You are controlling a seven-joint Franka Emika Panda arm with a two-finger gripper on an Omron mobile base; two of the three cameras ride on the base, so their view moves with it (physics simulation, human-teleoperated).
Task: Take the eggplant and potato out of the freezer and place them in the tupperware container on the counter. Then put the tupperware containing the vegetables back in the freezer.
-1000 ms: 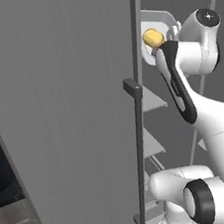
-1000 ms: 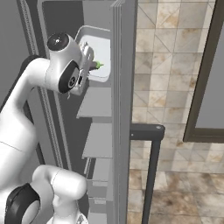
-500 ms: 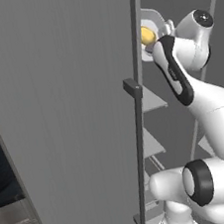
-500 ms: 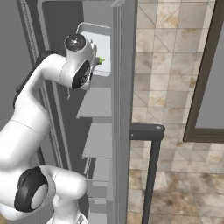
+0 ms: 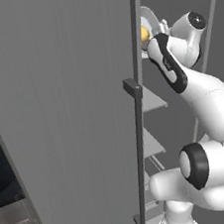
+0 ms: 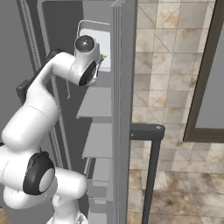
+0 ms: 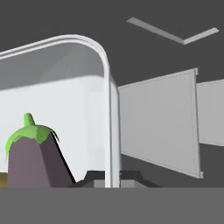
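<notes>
Tupperware container (image 7: 94, 109): rigid, light, smooth-walled tray holding eggplant (image 7: 33, 159) and potato (image 5: 144, 33), high in freezer (image 5: 64, 115). Grip point: raised rim. End effector (image 7: 113, 177) pinched shut on rim.

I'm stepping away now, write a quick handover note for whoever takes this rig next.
Claw: shut on the rim of the tupperware container, inside the open freezer at an upper shelf.
Eggplant: lying on its side in the container. Potato: a yellow bit shows beside the claw, apparently in the container too.
Done: both vegetables loaded, container carried into the freezer.
Left: set it on the shelf, release, draw the arm out.
</notes>
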